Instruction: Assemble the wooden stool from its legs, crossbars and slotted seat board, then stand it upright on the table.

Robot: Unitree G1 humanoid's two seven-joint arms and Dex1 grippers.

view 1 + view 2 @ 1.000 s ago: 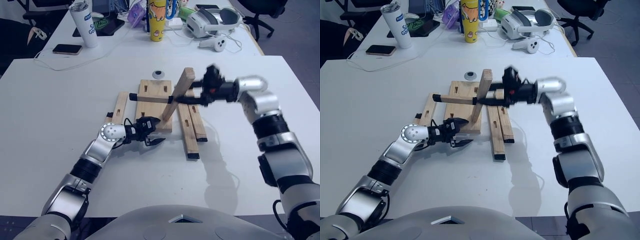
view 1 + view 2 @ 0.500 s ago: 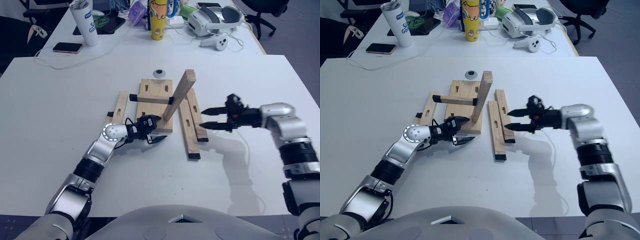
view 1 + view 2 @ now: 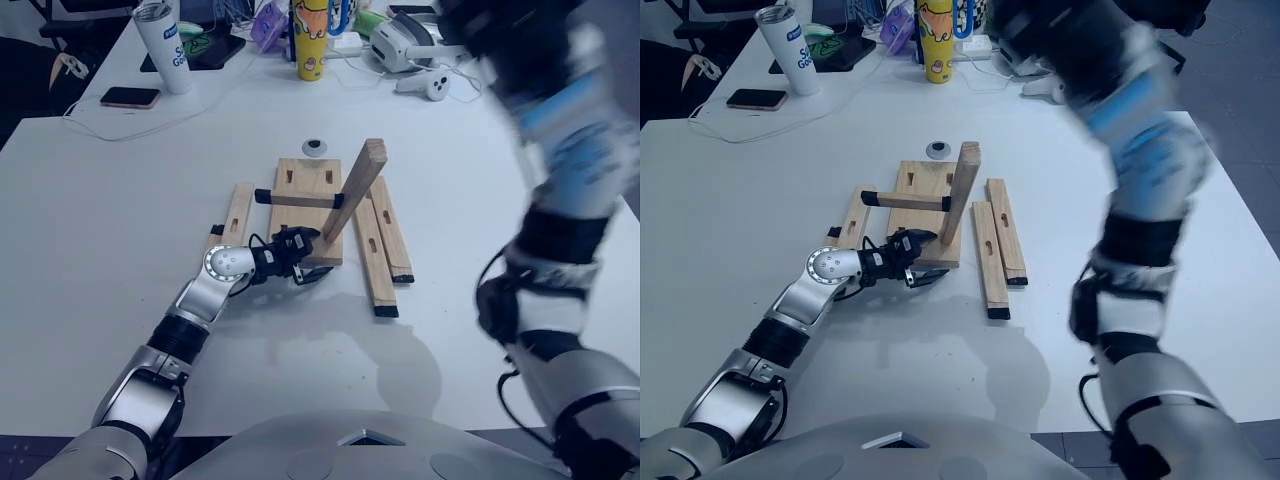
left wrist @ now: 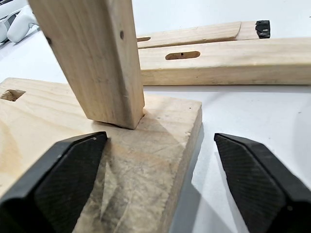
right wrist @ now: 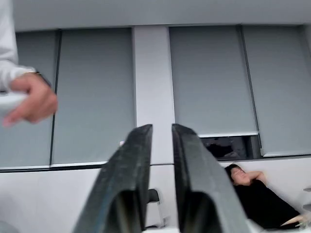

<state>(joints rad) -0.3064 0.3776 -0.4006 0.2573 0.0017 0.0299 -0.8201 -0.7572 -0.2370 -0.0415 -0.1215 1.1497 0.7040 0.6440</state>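
The right arm (image 3: 560,110) has swung up from beside the loose legs to high over the table (image 3: 120,200). Its right gripper (image 5: 160,127) is now drawn almost together, a thin slit between the fingers, holding nothing. The left gripper (image 3: 305,270) stays at the near corner of the seat board (image 3: 310,182), fingers spread, one over the rough-grained pale wood and one off its edge. A square-cut leg (image 3: 355,190) leans out of the board, joined to a thin black-capped crossbar (image 3: 300,198). Two slotted legs (image 3: 373,250) lie flat just right of the board, and a third leg (image 3: 238,210) lies on its left. Beyond the board sits a small round disc (image 3: 315,148), with a tumbler (image 3: 168,45) and a phone (image 3: 133,97) farther back.
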